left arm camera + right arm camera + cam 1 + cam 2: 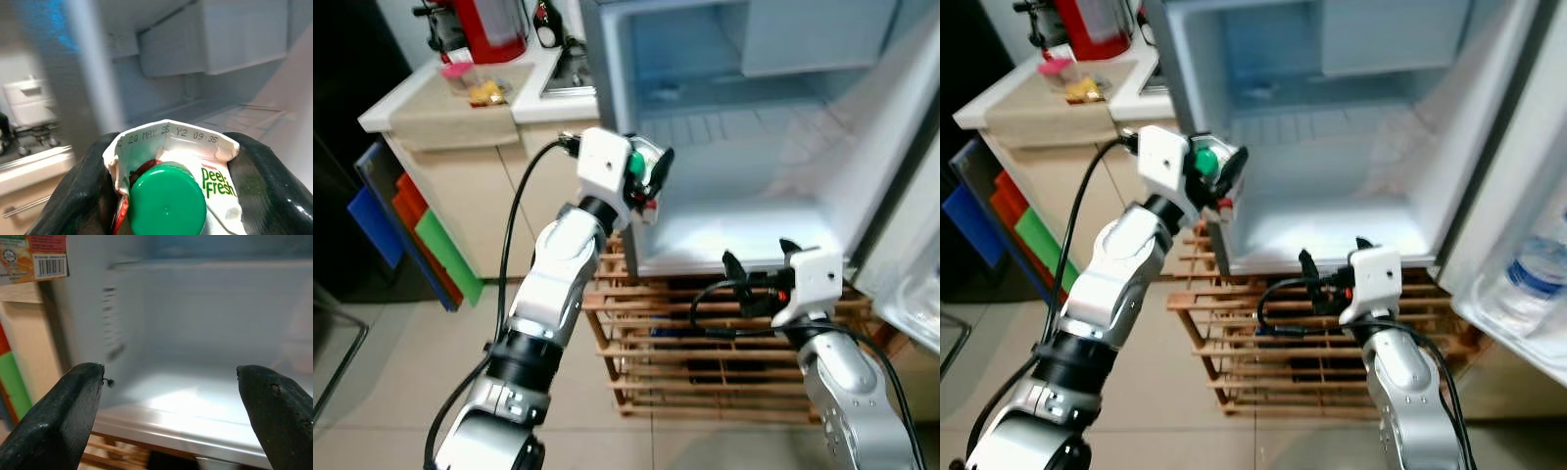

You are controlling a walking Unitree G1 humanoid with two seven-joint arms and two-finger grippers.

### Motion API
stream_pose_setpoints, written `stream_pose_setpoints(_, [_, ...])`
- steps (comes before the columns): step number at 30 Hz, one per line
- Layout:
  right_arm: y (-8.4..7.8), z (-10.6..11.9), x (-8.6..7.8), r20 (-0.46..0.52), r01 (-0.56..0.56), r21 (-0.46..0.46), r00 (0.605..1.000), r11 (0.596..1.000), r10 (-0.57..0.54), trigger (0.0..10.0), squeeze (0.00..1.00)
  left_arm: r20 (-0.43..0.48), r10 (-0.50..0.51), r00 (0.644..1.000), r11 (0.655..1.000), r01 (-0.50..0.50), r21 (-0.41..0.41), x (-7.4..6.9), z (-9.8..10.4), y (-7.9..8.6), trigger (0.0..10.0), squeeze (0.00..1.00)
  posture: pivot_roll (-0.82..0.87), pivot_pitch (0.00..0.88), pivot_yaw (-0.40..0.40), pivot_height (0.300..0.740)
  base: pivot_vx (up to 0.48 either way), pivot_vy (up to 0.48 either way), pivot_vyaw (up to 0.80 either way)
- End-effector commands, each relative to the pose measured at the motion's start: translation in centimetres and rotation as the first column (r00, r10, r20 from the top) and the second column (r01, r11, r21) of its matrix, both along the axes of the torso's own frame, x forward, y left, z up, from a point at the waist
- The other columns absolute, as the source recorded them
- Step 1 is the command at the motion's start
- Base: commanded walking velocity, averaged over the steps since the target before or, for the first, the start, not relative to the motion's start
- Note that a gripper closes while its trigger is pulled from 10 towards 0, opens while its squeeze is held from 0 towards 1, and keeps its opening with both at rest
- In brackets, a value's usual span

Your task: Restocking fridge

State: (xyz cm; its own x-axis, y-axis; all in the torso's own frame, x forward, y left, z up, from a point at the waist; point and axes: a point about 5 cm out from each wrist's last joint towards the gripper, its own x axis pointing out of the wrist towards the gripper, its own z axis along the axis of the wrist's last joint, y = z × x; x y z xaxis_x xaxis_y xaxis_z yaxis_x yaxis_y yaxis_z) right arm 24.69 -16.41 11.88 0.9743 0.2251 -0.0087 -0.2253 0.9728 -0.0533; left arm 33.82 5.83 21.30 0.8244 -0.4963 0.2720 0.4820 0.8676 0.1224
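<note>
Fingers (78, 196) clamping carton (195, 161) (green cap), at open fridge (724, 235)

The scene is viewed by the two head cameras from above, angled forward and down at an open fridge (734, 147) towards 12 o'clock, with a wooden rack (705, 343) beneath it; nearly the same scene is shared by both. From the left wrist, a carton (171, 191) is seen very close, with the fridge interior behind. From the right wrist, the fridge floor (195, 396) is faced from nearby, low down.
</note>
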Motion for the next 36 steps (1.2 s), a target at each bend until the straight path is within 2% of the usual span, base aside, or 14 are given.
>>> stream_pose_setpoints(1, [0.2,0.2,0.0,0.011,-0.01,-0.012,1.0,1.0,0.01,10.0,0.0,0.004,0.064,0.998,0.998,-0.064,-0.002,0.5,0.2,1.5,10.0,0.0,-0.18,0.0,0.118,0.74,0.0,0.0,0.0])
stream_pose_setpoints(3, [0.2,0.2,0.0,0.011,-0.009,-0.011,1.0,1.0,0.009,10.0,0.0,0.002,0.051,0.999,0.999,-0.051,0.0,0.4,0.1,1.3,10.0,0.0,-0.18,0.0,0.119,0.74,0.0,0.0,0.0])
stream_pose_setpoints(12, [0.3,-0.1,0.0,0.008,-0.007,-0.008,1.0,1.0,0.007,10.0,0.0,-0.008,0.008,1.0,1.0,-0.008,-0.014,0.2,0.2,0.9,10.0,0.0,-0.18,0.0,0.126,0.74,0.0,-0.425,0.0])
stream_pose_setpoints(20, [0.3,-0.1,0.0,0.01,-0.002,-0.007,1.0,1.0,0.002,10.0,0.0,-0.029,-0.011,1.0,1.0,0.01,-0.022,0.2,-0.1,0.6,10.0,0.0,-0.18,0.0,0.134,0.74,0.275,-0.389,0.0])
stream_pose_setpoints(22, [0.3,-0.1,-0.1,0.012,-0.001,-0.006,1.0,1.0,0.001,10.0,0.0,-0.041,-0.009,0.999,0.999,0.007,-0.046,0.3,-0.2,0.7,10.0,0.0,-0.18,0.0,0.134,0.74,0.0,0.0,0.0])
stream_pose_setpoints(33, [0.5,-0.1,-0.3,0.014,0.0,-0.003,1.0,1.0,0.0,10.0,0.0,-0.055,0.034,0.998,0.999,-0.035,-0.029,0.8,-0.4,1.5,10.0,0.0,-0.18,0.0,0.127,0.74,0.0,0.0,0.0])
stream_pose_setpoints(36, [0.7,-0.1,-0.4,0.013,-0.003,0.0,1.0,1.0,0.003,10.0,0.0,-0.064,0.043,0.997,0.999,-0.044,-0.027,1.4,-0.5,1.8,10.0,0.0,-0.17,0.0,0.125,0.74,0.0,0.0,0.0])
